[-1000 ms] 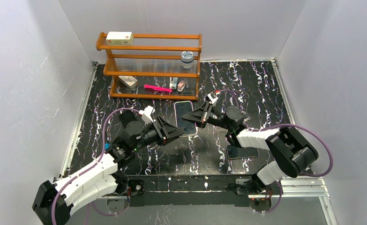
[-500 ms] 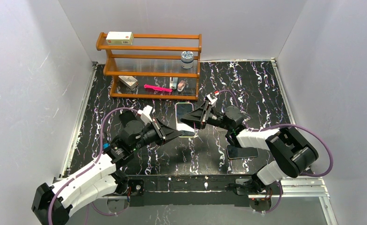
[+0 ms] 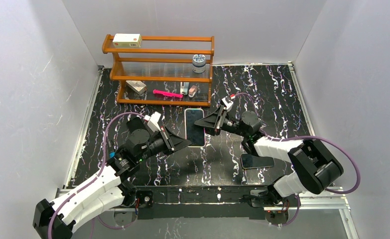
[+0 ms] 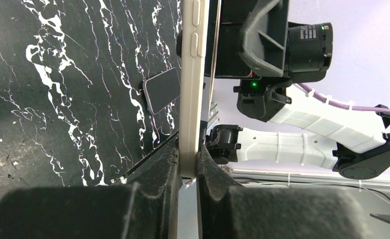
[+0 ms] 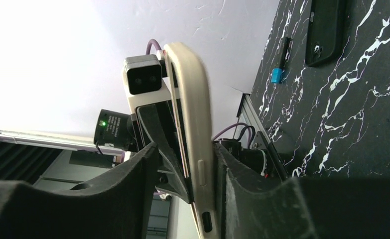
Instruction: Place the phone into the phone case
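Observation:
Both grippers are at a handset in a beige shell with a pinkish-gold rim, held above the mat. My left gripper is shut on its near end, fingers tight on both faces. My right gripper straddles its right edge. One finger rests against the beige back, with a narrow gap on the screen side. The phone, dark-screened and silvery-edged, lies flat on the mat by the right arm and shows in the left wrist view. The black phone case lies flat on the mat.
A wooden rack stands at the back left, holding a box, a jar and a pink item. White walls close in the black marbled mat on three sides.
The held handset has swung from tilted to nearly straight and shifted slightly left. My left gripper moved a little left with it. The phone on the mat has not moved.

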`<state>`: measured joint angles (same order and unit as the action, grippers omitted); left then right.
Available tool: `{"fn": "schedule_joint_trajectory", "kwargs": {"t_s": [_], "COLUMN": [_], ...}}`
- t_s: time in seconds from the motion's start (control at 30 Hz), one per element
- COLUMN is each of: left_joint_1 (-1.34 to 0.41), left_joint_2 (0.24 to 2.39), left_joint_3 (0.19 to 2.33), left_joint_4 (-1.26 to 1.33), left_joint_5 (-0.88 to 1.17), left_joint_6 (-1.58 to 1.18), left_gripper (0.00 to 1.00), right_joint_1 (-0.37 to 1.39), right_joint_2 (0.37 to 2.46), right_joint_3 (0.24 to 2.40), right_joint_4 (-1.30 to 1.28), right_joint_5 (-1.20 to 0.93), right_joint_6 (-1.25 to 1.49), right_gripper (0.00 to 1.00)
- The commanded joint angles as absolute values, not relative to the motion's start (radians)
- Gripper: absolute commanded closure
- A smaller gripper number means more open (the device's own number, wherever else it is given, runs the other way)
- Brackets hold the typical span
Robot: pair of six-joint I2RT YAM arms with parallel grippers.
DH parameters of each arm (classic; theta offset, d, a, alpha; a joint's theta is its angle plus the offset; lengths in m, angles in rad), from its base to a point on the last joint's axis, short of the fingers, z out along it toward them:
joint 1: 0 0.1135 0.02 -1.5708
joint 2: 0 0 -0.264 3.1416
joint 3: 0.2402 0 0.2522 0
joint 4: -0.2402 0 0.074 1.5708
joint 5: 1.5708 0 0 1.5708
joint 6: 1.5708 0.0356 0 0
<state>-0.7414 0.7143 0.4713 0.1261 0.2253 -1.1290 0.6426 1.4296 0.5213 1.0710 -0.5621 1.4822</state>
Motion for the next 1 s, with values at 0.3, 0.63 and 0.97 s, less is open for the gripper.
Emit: {"fn": "schedule_joint_trajectory", "kwargs": {"t_s": [0.3,0.63,0.97], "left_joint_1": [-0.734,-0.734,-0.734], "left_joint_2": [0.673,0.658,0.701], "left_joint_3": [0.445,0.506,0.602], "left_joint_4": [0.086,-0.076,-0.251], "left_joint_5": [0.204,0.118,0.016], "left_joint_6": [-1.064,-1.013,-0.9], "left_gripper": [1.0,0.42,0.02], "right_joint_1": [0.609,0.597,0.58], "right_joint_2": [1.36,1.344,1.385], "right_joint_3": [0.602,0.601,0.631], "right_joint_4": [1.078,0.926,0.718], "right_joint_5": [-0.561,-0.559,-0.544], "right_joint_6": [1.415,1.339,1.138], "right_gripper": [0.99,0.99,0.99]}}
